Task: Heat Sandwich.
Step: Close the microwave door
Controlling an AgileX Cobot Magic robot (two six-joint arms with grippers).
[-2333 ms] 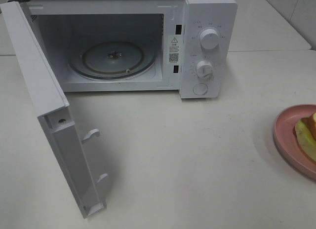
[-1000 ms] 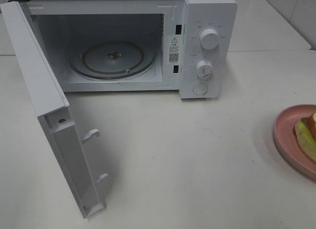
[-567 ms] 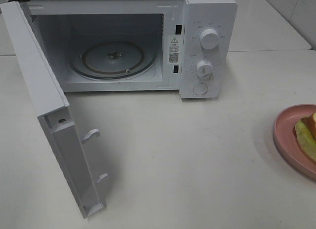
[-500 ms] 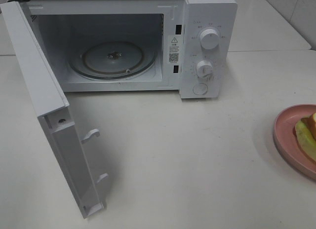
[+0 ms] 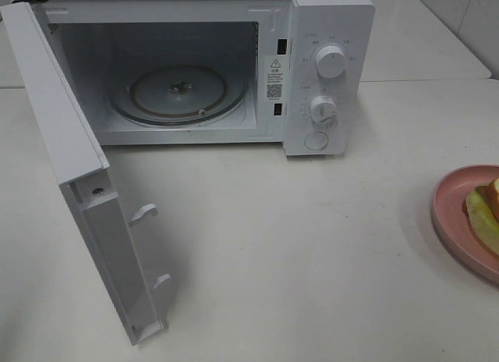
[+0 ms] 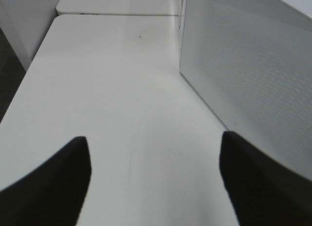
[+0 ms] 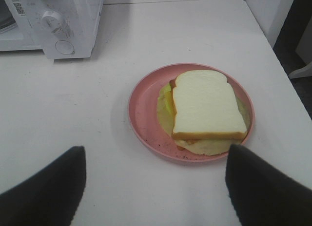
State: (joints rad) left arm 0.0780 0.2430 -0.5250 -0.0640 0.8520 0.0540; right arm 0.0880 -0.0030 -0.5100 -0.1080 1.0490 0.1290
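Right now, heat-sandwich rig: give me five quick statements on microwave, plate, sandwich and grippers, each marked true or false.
1. The microwave door is shut. False: it stands swung wide open.
2. The sandwich lies on the pink plate. True.
3. The glass turntable already carries food. False: nothing lies on it.
4. The right gripper grips the plate. False: its jaws stand open, short of the plate's rim.
5. The left gripper is open over bare table, beside the door's outer face. True.
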